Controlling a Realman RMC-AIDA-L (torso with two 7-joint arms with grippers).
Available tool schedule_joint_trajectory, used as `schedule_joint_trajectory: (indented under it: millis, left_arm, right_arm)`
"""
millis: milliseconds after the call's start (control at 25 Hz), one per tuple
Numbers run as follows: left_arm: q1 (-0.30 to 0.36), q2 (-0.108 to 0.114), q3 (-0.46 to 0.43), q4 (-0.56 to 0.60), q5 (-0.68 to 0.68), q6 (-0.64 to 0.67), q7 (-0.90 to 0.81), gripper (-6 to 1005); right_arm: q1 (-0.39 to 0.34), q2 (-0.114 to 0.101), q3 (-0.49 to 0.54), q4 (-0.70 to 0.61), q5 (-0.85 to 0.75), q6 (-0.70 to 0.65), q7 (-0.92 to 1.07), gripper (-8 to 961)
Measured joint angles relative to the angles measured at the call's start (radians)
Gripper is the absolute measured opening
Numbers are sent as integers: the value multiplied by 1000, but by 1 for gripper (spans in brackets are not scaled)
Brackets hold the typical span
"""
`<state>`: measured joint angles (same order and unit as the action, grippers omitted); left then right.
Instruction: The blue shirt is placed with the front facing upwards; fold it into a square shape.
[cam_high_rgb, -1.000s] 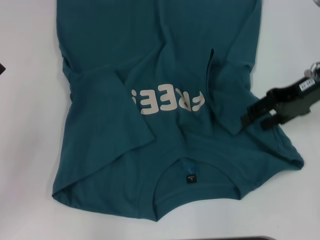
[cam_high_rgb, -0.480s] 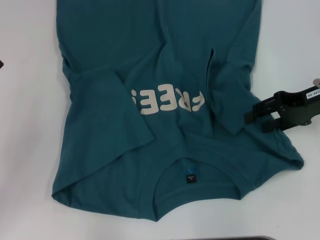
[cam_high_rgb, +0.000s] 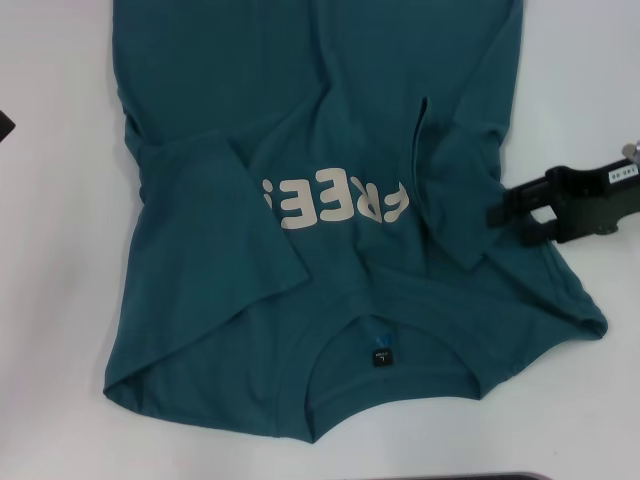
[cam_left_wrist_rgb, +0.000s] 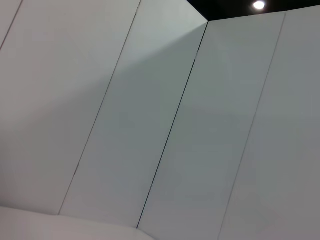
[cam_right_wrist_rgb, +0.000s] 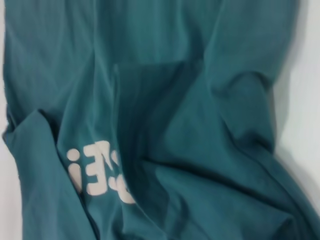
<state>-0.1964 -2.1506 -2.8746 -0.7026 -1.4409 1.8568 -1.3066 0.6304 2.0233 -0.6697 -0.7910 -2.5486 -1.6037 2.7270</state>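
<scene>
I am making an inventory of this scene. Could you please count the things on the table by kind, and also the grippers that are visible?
Blue shirt: 1
Neck tag on the shirt: 1
Right gripper, over the shirt's edge on the robot's right side: 1
Left gripper: 0 clearly visible
Total: 3

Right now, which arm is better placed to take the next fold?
Right. The right gripper hovers open at the blue shirt edge; the left arm is barely in view, its wrist camera seeing only wall.
</scene>
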Motion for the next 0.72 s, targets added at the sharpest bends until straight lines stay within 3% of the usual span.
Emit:
schedule_joint_trajectory:
  millis: [720]
  left_arm:
    - [2, 2, -2, 0, -5, -5, -5, 720]
  right_arm:
    - [20, -1, -14, 32, 11, 7, 11, 682]
